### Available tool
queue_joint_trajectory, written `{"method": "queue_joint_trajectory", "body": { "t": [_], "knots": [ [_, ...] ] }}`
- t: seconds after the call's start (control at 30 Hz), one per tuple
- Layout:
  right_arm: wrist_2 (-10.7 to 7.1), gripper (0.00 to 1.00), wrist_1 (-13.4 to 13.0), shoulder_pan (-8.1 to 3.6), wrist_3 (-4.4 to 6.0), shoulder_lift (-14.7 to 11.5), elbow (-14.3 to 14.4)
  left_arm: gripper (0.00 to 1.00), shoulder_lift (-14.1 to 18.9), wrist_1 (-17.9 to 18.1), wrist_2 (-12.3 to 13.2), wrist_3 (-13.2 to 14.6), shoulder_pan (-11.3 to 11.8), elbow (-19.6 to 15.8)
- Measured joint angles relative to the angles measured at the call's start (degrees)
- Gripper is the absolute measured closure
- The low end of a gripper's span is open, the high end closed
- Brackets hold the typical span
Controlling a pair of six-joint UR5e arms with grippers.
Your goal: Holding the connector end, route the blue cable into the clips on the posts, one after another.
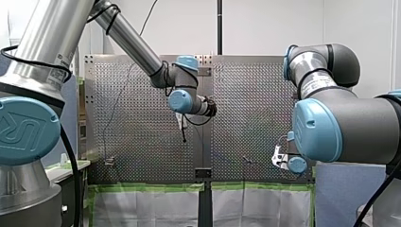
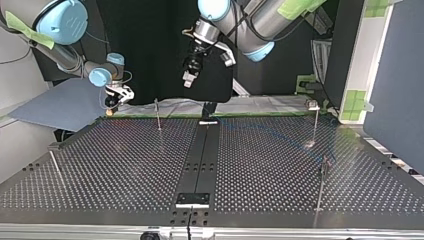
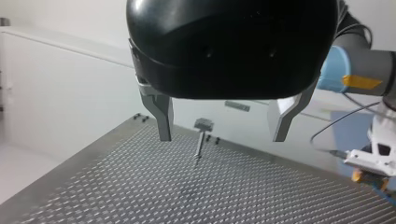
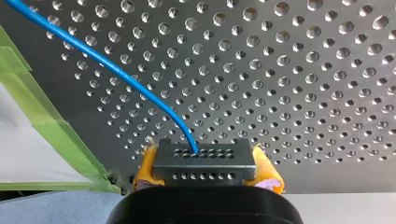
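Your right jaws clenched on the dark connector (image 4: 204, 161) between yellow pads (image 4: 267, 171), blue cable (image 4: 116, 70) running from it across the perforated surface (image 4: 303, 93), your left jaws released and empty, 1 post (image 3: 200, 140) ahead between them

The blue cable (image 4: 121, 74) ran off the right wrist view ahead of the connector (image 4: 204, 161), its far end unseen. Across the surface (image 2: 125, 165) in the top view it was a faint streak (hard to trace). The clips (image 2: 313, 105) on the posts (image 2: 315, 125) were too small to read.
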Motion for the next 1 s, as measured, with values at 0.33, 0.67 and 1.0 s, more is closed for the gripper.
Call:
{"method": "queue_joint_trajectory", "body": {
  "t": [0.33,0.67,1.0],
  "knots": [
    [0.0,1.0,-0.08,0.0,-0.03,0.0,-0.15,0.0,4.63,4.37,-2.77,-2.13,0.89,-4.62],
    [0.0,1.0,0.34,-0.14,-1.1,0.0,-0.61,0.0,8.46,9.2,-6.47,-0.9,2.44,-9.49],
    [0.0,1.0,1.37,-0.49,-1.43,0.0,-1.18,0.0,8.35,14.06,-4.61,-1.13,4.94,-14.71]
  ]
}}
